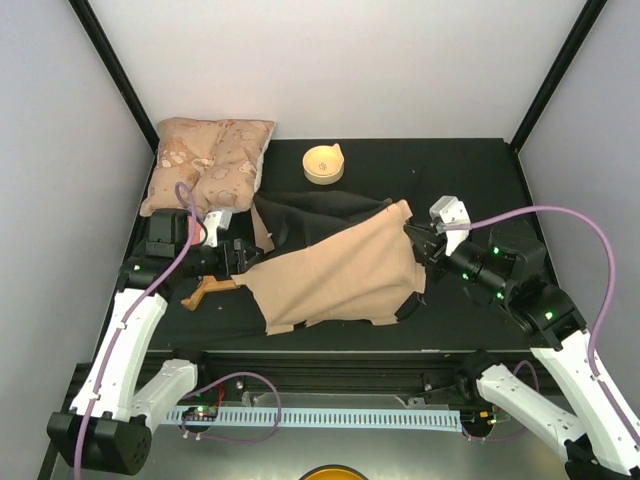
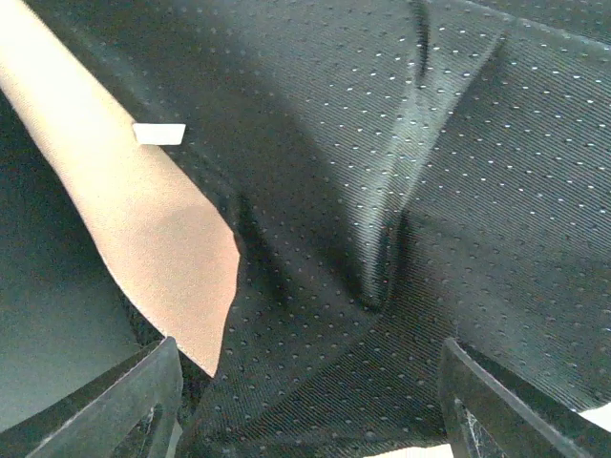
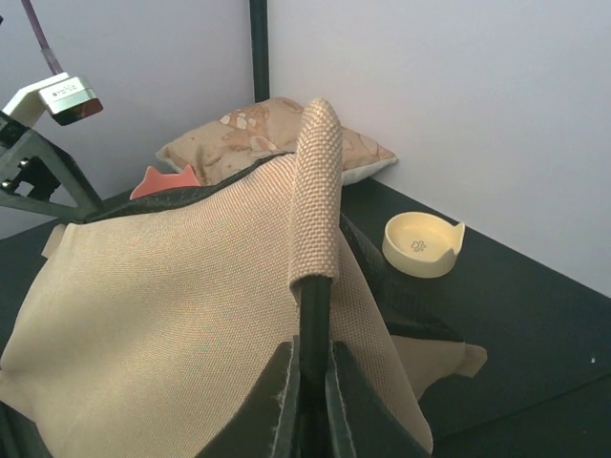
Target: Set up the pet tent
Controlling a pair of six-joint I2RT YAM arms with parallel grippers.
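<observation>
Just in front of the pillow (image 1: 210,160), your pet tent (image 1: 340,275) lies slumped, with most of its black floor (image 1: 310,212) buried under the tan canvas (image 1: 330,285). Your left gripper (image 2: 307,386), half cut off by the frame, spreads wide over that floor, holding nothing. Your right gripper (image 3: 310,372), at the tent edge farthest from the pillow, pinches a black pole (image 3: 313,320) where it enters its sleeve (image 3: 317,191).
</observation>
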